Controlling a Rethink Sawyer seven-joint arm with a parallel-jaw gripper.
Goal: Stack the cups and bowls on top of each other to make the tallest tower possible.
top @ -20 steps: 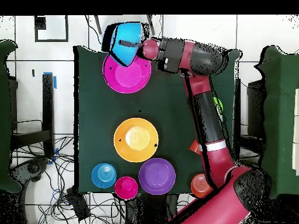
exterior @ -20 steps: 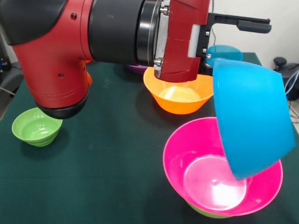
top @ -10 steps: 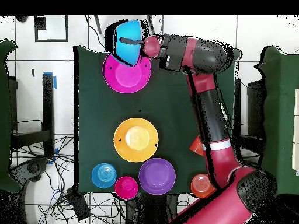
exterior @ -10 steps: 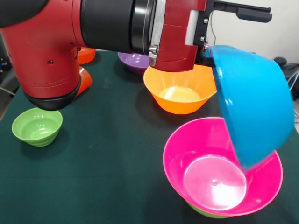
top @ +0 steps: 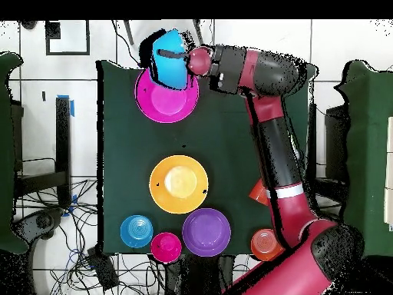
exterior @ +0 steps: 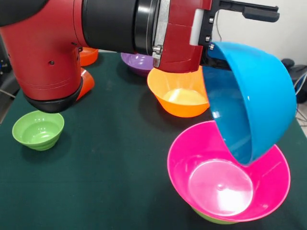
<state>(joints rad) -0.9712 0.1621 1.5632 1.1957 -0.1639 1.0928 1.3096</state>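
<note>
Closest to me, the big pink bowl [exterior: 228, 184] sits on a green one. Right above its far-right rim hangs the medium blue bowl [exterior: 249, 100], tipped on its side, loose on the open gripper's lower finger. Straight drop once levelled, I reckon.

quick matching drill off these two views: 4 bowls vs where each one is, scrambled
Things:
1. medium blue bowl
2. large pink bowl
3. large orange bowl
4. small green bowl

Places:
A. alone on the cloth, under the arm's elbow
B. table middle, empty
C. tilted in the air, hanging on the open gripper
D. nested on a green bowl

Pairs: 1-C, 2-D, 3-B, 4-A
</note>
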